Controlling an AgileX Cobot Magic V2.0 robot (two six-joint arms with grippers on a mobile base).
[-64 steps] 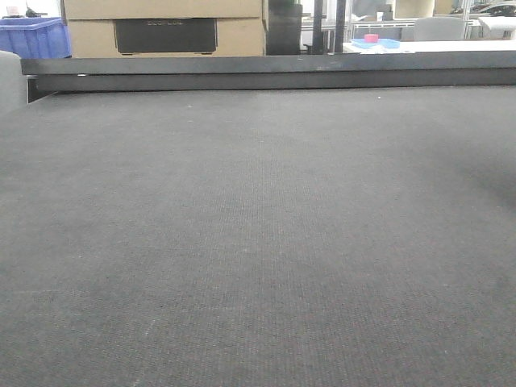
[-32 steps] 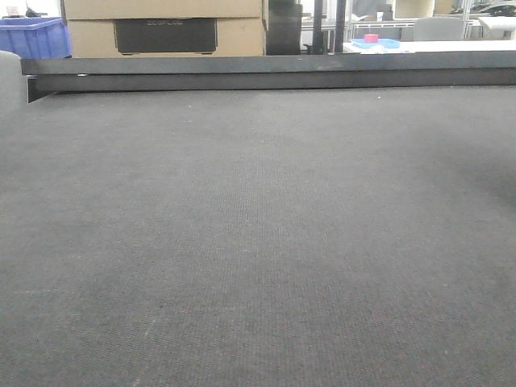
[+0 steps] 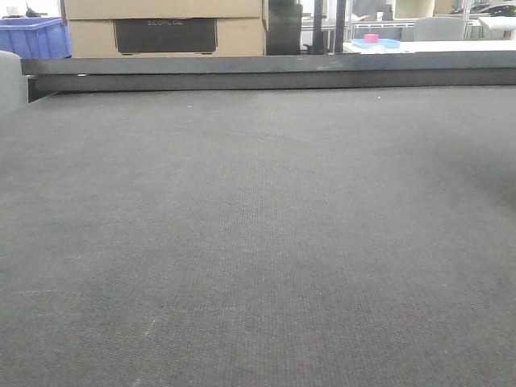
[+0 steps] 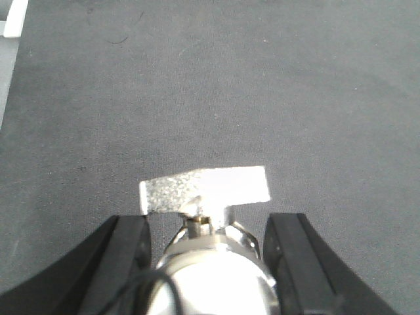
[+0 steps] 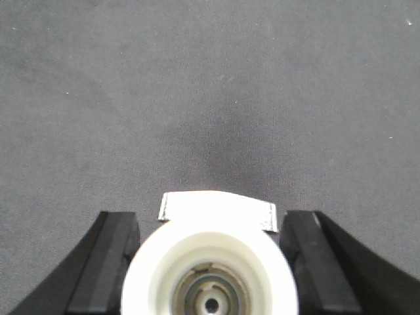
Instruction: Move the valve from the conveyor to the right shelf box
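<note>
In the left wrist view my left gripper (image 4: 207,226) has its black fingers (image 4: 125,256) closed against a silvery valve (image 4: 216,275), whose flat metal handle (image 4: 203,187) sticks out ahead of the jaws. In the right wrist view my right gripper (image 5: 210,223) holds a second valve (image 5: 210,262), seen from its cream-white round end, with a silvery handle (image 5: 216,209) behind it. Both are held over the dark grey woven conveyor (image 3: 258,242). Neither gripper nor valve shows in the front view. The shelf box is out of view.
A black metal rail (image 3: 266,72) runs along the belt's far edge. Behind it stand cardboard boxes (image 3: 161,28), a blue crate (image 3: 32,36) and a white table with a pink object (image 3: 371,38). A pale edge (image 4: 10,39) shows at the left wrist view's upper left.
</note>
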